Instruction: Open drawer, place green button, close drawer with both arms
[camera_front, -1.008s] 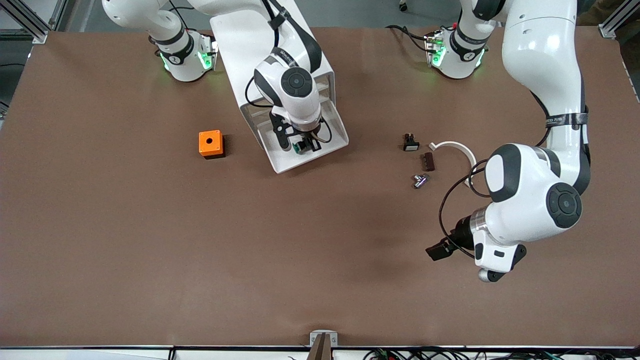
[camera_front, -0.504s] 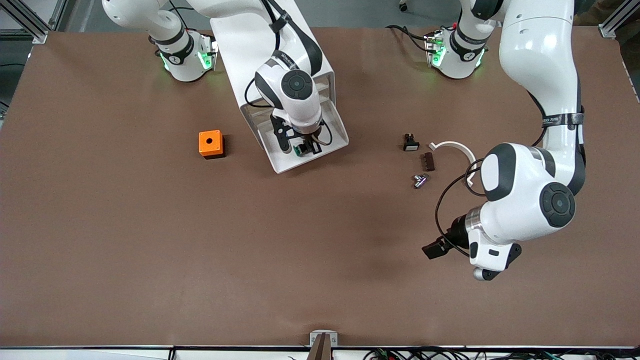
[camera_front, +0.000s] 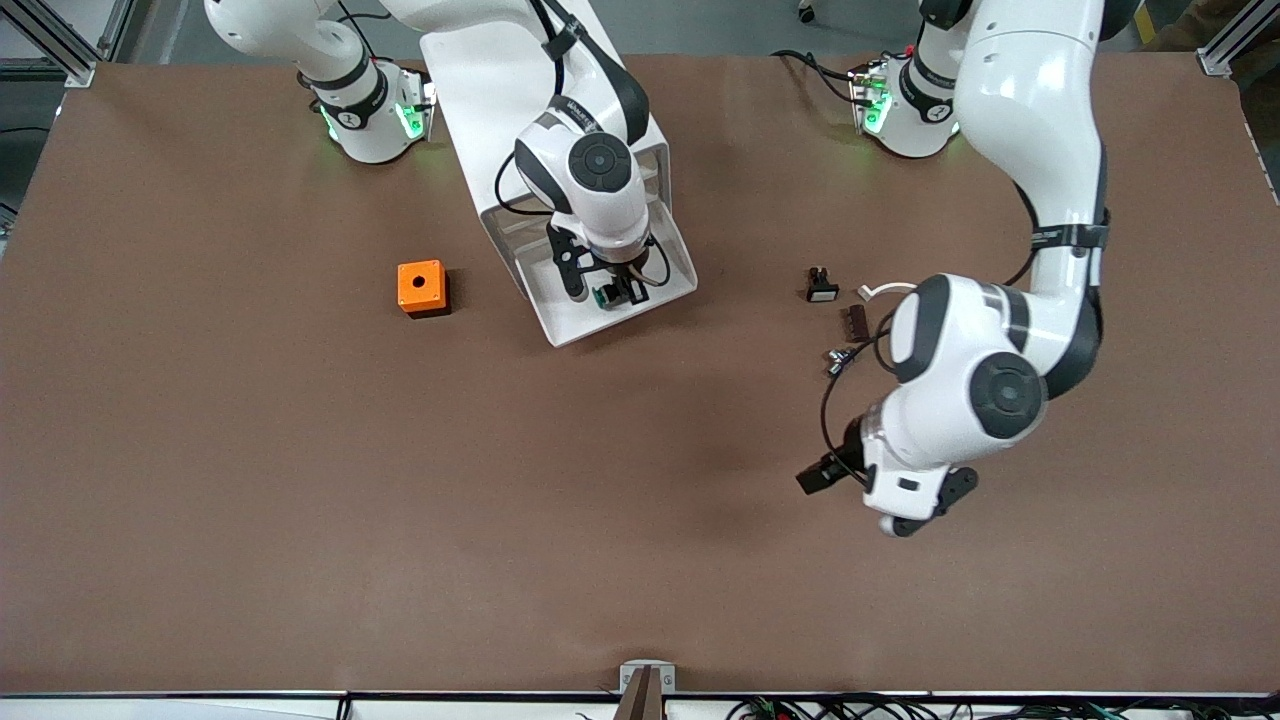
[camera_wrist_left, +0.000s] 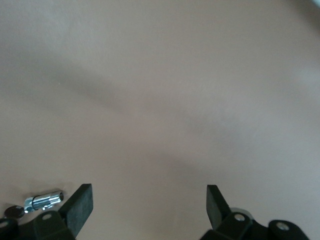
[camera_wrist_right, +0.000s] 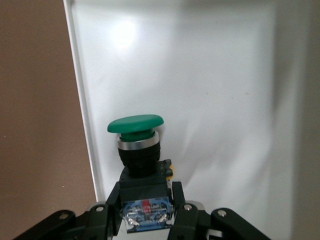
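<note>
Brown matte worktop; metal frame posts at the corners, cables along the near edge. White cabinet between the arm bases, one drawer pulled out. Button: round green cap, silver collar, black blocky body, pinched in the closed right pincer over the open drawer's white floor. Left pincer spread wide and empty above bare worktop, with a small silver part near one fingertip. Orange box toward the right arm's end.
</note>
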